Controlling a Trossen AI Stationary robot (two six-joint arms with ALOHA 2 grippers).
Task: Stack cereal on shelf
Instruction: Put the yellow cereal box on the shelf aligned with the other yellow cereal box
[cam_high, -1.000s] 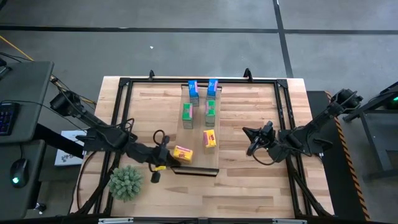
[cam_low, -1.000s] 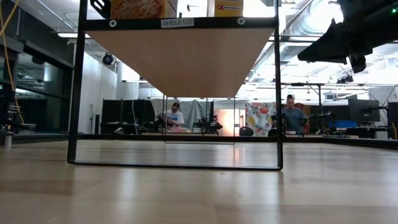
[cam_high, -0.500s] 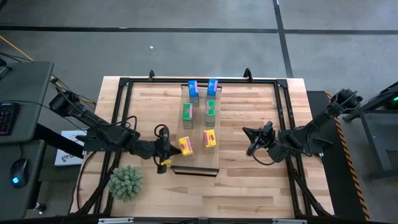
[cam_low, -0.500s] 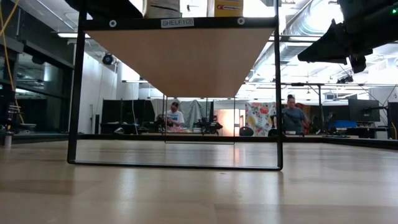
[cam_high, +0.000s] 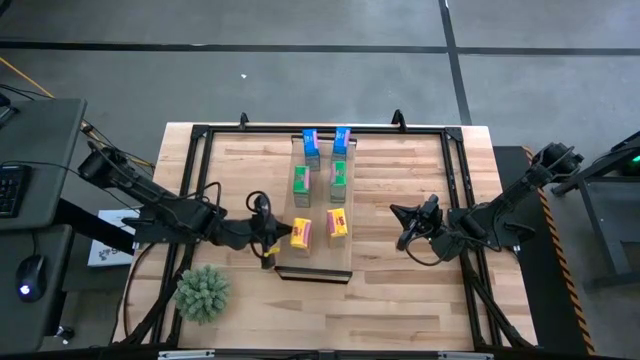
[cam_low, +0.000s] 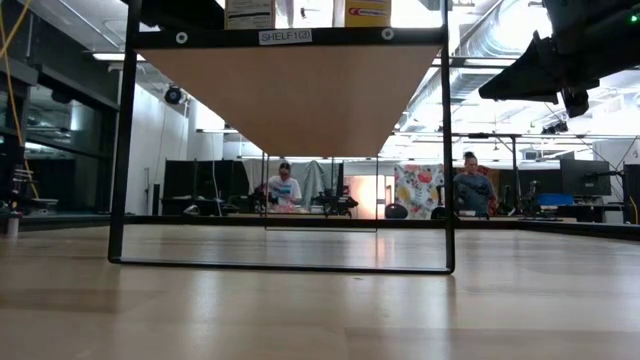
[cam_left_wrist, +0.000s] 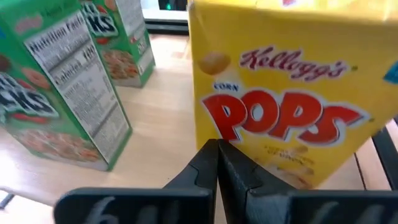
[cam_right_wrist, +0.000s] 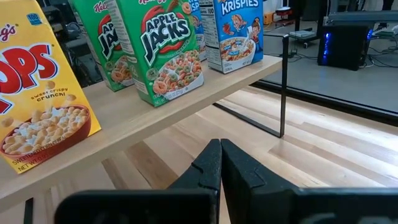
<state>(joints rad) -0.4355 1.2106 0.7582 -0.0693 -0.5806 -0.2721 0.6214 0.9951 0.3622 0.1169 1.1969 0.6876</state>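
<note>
The left arm reaches in low from the frame's left, its left gripper (cam_high: 268, 236) just beside the yellow box (cam_high: 300, 233), fingers (cam_left_wrist: 219, 163) pressed together. That box stands upright at the lower left of the shelf (cam_high: 320, 262). The left wrist view alone shows its "Corn Pops" face. The right gripper (cam_high: 404, 236) waits at centre-right, also pinched closed, off the shelf's right edge.

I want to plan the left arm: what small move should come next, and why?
Probably draw the left gripper back, away from the shelf. Its fingers look shut, and the yellow box it faces already seems upright in the row beside the other yellow box.
</note>
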